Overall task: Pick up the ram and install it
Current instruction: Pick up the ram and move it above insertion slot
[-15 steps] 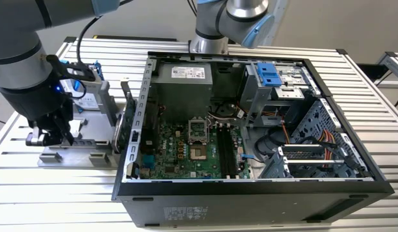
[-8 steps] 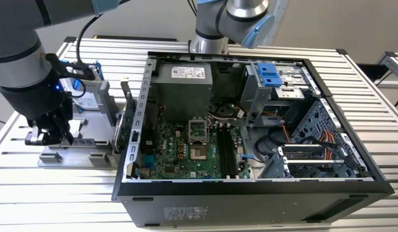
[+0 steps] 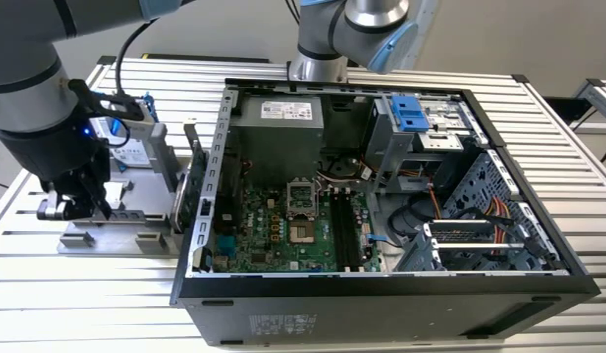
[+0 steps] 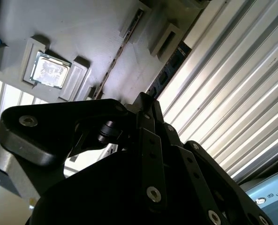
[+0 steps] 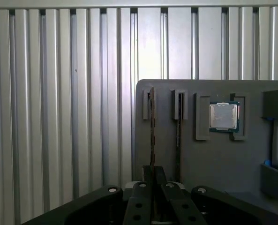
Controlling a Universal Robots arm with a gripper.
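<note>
Exterior view: my gripper (image 3: pixel 82 209) is down over the grey parts holder (image 3: pixel 107 239), which sits at nine o'clock of the open PC case (image 3: pixel 382 290). The holder stands parts on edge in slots so fingers can reach both faces. A hard drive (image 3: pixel 132 151) stands near my fingers. The motherboard (image 3: pixel 283 235) lies flat in the case, with long black memory slots (image 3: pixel 344 228) near its middle that look empty and open from above. The case wall rises between holder and board, so I judge any path across has to clear that edge. A second arm (image 3: pixel 352 29) stands at twelve o'clock of the case, well apart from me.

First wrist view: the ram (image 5: pixel 151 126) is held on its thin edge above the slot nearest the holder's edge. My gripper (image 5: pixel 152 172) is clenched on it, one finger on each face. A second stick (image 5: pixel 178 131) stands in the next slot just beside it, so side room is tight. A CPU (image 5: pixel 224 116) sits in its pocket beyond that stick. The slatted table (image 5: pixel 59 117) lies on the ram's other side, the free side.

Second wrist view: the ram (image 4: pixel 169 70) runs dark along the holder's edge into my fingertips. The second stick (image 4: pixel 116 58) and the CPU (image 4: pixel 47 70) lie further in. I judge the ram already lifted out.
</note>
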